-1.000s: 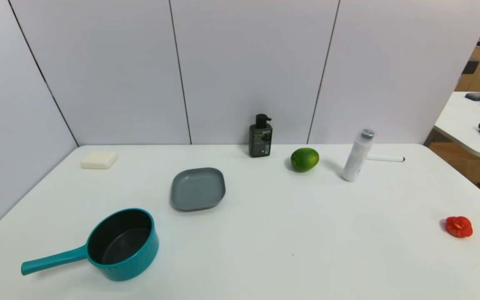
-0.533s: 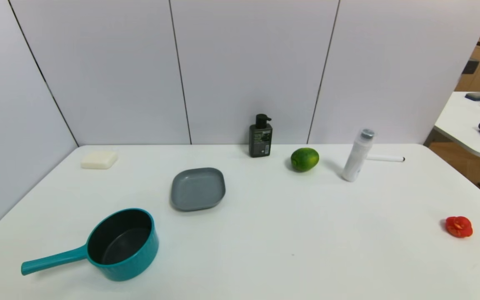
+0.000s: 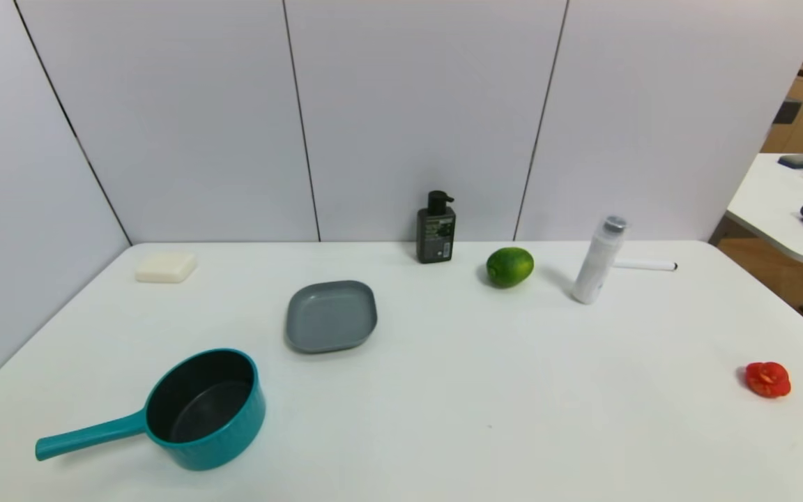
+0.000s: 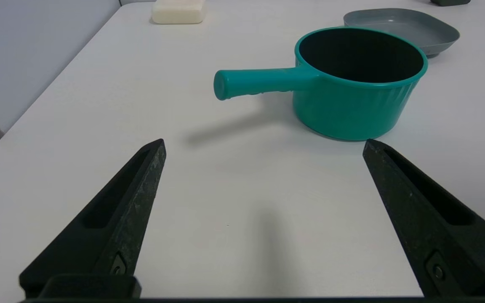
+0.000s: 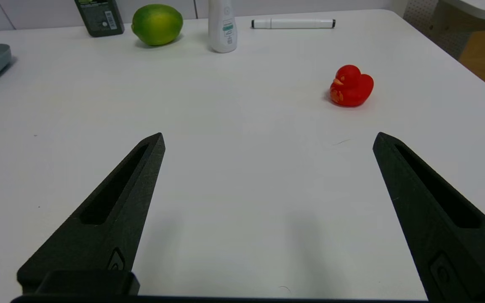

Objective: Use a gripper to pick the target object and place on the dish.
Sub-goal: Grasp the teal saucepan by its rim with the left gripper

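Observation:
The teal saucepan (image 3: 203, 411) with a dark inside stands upright at the near left of the table, its straight handle (image 3: 88, 437) pointing left. The grey square dish (image 3: 332, 316) lies just beyond it, empty. In the left wrist view my left gripper (image 4: 263, 143) is open over bare table, a short way before the saucepan (image 4: 358, 84), with the dish (image 4: 402, 25) behind. My right gripper (image 5: 267, 139) is open too, low over the table's right part, holding nothing. Neither gripper shows in the head view.
A white soap-like block (image 3: 165, 267) lies at the back left. Along the back stand a dark pump bottle (image 3: 436, 229), a green round fruit (image 3: 509, 266), a white bottle (image 3: 599, 259) and a white marker (image 3: 644, 265). A red toy duck (image 3: 767, 379) sits near right.

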You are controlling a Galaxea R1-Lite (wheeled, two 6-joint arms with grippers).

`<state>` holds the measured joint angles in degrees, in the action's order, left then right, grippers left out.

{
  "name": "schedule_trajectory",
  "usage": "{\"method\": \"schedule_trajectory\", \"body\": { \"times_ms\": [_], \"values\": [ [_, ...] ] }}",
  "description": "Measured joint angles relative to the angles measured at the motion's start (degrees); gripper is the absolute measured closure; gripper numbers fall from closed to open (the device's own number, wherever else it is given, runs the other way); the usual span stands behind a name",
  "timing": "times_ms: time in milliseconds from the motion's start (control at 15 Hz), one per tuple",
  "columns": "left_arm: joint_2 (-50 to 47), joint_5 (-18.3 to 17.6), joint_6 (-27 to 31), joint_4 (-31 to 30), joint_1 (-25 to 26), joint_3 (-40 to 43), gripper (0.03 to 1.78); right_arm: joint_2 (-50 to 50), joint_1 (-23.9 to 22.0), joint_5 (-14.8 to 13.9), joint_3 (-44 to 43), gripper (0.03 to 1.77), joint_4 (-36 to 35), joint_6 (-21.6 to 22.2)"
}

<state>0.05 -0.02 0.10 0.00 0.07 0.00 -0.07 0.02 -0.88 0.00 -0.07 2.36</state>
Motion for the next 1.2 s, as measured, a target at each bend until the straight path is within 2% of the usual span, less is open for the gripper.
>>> {"method": "schedule_trajectory", "body": {
  "times_ms": [133, 267, 600, 800, 933, 1067, 1200],
  "values": [
    [0.0, 0.1, 0.1, 0.1, 0.0, -1.0, 0.12, 0.0, 0.0, 0.0, 0.0, 0.09, 0.0, 0.0],
    [0.6, 0.0, 0.3, 0.0, 0.0, -6.3, 0.12, 0.0, 0.0, 0.0, 0.0, 0.09, 0.0, 0.0],
    [12.7, 0.0, 3.0, 0.1, 0.0, -27.9, 0.12, 0.0, 0.0, 0.0, 0.0, 0.09, 0.0, 0.0],
    [26.1, 0.0, 6.5, 0.6, 0.0, -44.7, 0.12, 0.0, 0.0, 0.0, 0.0, 0.09, 0.0, 0.0],
    [36.0, 0.0, 9.9, 2.9, 0.0, -59.5, 0.12, 0.0, 0.0, 0.0, 0.0, 0.09, 0.0, 0.0],
    [45.2, -0.1, 13.5, 7.2, 0.0, -74.2, 0.12, 0.0, 0.0, 0.0, 0.0, 0.09, 0.0, 0.0],
    [55.0, -0.3, 17.3, 14.6, 0.0, -88.9, 0.12, 0.0, 0.0, 0.0, 0.0, 0.09, 0.0, 0.0]
  ]
}}
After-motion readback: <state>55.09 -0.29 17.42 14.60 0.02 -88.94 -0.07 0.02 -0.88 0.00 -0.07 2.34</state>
